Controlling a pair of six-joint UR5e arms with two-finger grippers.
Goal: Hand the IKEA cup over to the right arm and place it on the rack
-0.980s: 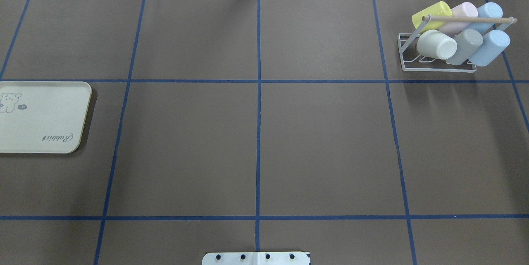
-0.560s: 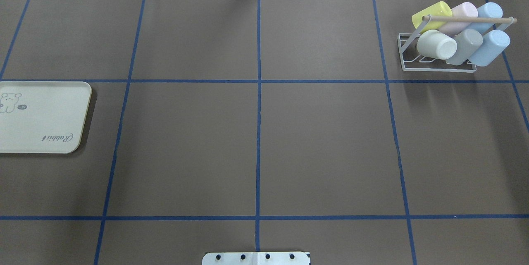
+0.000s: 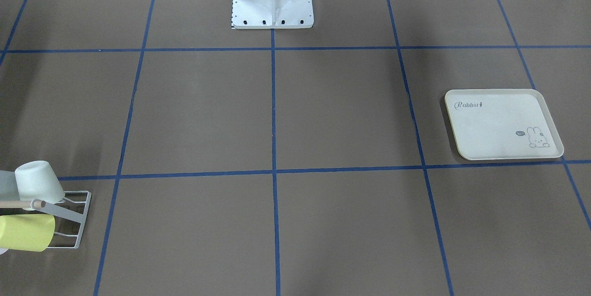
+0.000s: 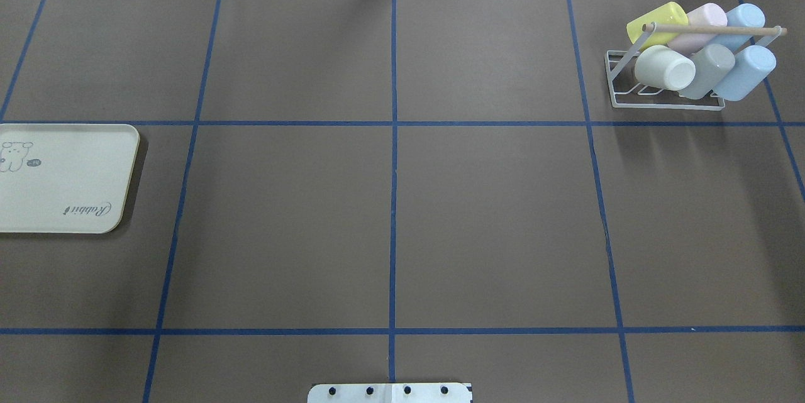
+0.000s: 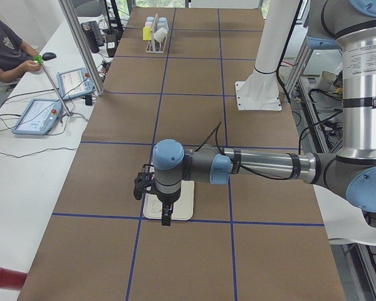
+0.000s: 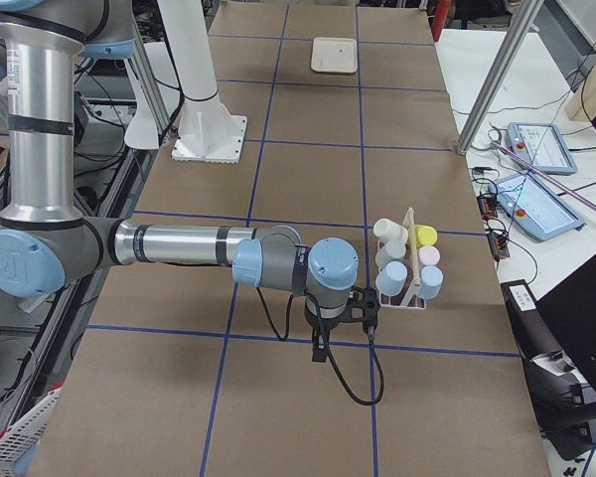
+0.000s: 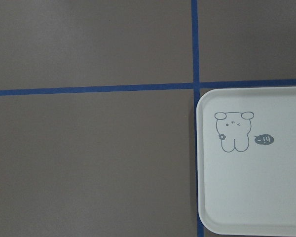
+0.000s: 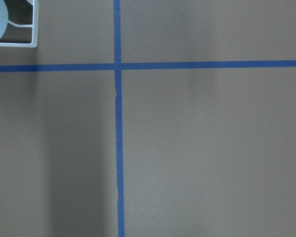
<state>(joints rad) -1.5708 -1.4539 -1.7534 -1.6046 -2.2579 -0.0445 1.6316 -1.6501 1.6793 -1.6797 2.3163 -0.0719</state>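
The white wire rack [image 4: 666, 106] with its wooden dowel [image 4: 710, 29] stands at the far right and holds several cups, among them a yellow one [image 4: 657, 18], a cream one [image 4: 663, 68] and a grey one [image 4: 710, 70]. No arm shows in the overhead view. In the exterior left view my left gripper [image 5: 166, 216] hangs over the cream rabbit-print tray [image 5: 182, 200]. In the exterior right view my right gripper [image 6: 320, 350] points down beside the rack [image 6: 409, 268]. I cannot tell whether either gripper is open or shut. No cup shows in either gripper.
The rabbit-print tray [image 4: 63, 176] lies bare at the left edge and shows in the left wrist view [image 7: 256, 187]. The robot base plate [image 4: 390, 393] sits at the near edge. The right wrist view shows a rack corner [image 8: 34, 29]. Blue tape lines cross the brown table.
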